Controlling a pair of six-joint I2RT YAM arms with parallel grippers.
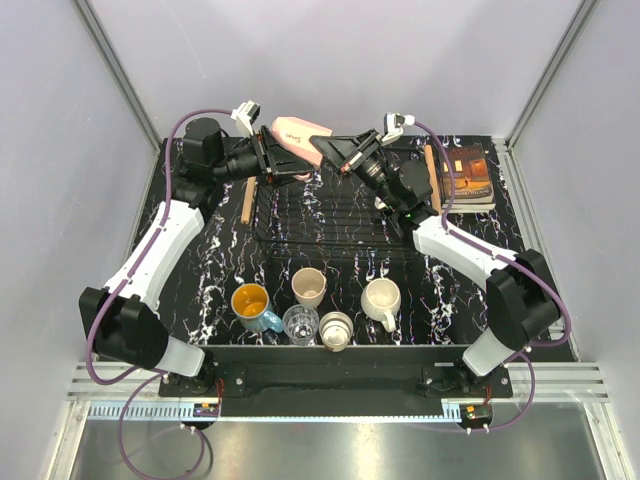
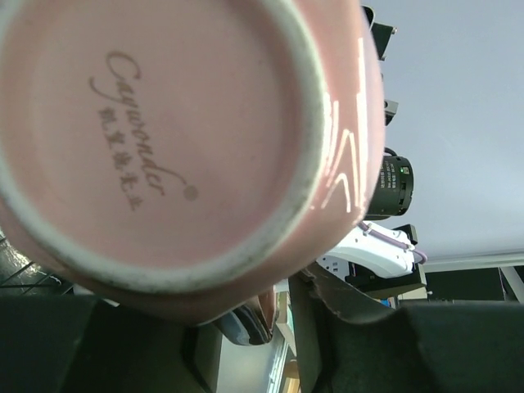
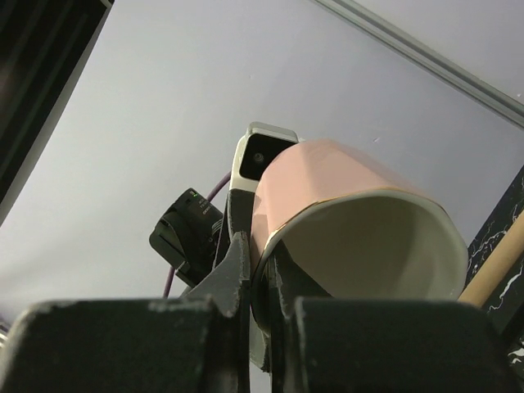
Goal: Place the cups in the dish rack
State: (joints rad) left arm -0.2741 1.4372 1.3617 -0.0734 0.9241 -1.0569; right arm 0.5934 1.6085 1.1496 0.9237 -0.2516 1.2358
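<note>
The right gripper [image 3: 258, 274] is clamped on the pink mug [image 3: 360, 221], with the rim wall pinched between its two fingers. The left gripper [image 1: 268, 155] is at the other end of this mug, at the base. In its wrist view the base fills about half the picture and the dark fingers [image 2: 385, 344] show only at the bottom edge. Its jaws do not yet press on the mug but stand a little apart. The mug lies on its side in the air between the two grippers, above the far side of the rack [image 1: 330, 215]. I judge that this is a handover. To do it well, the left gripper should get a firm hold on the handle before the right one lets the rim go. The glaze looks smooth, so a light grip could slip. After that the mug can be turned mouth down and lowered between the wires. Five more cups [image 1: 309, 287] stand on the table [image 1: 200, 260] in front of the rack's near side.
</note>
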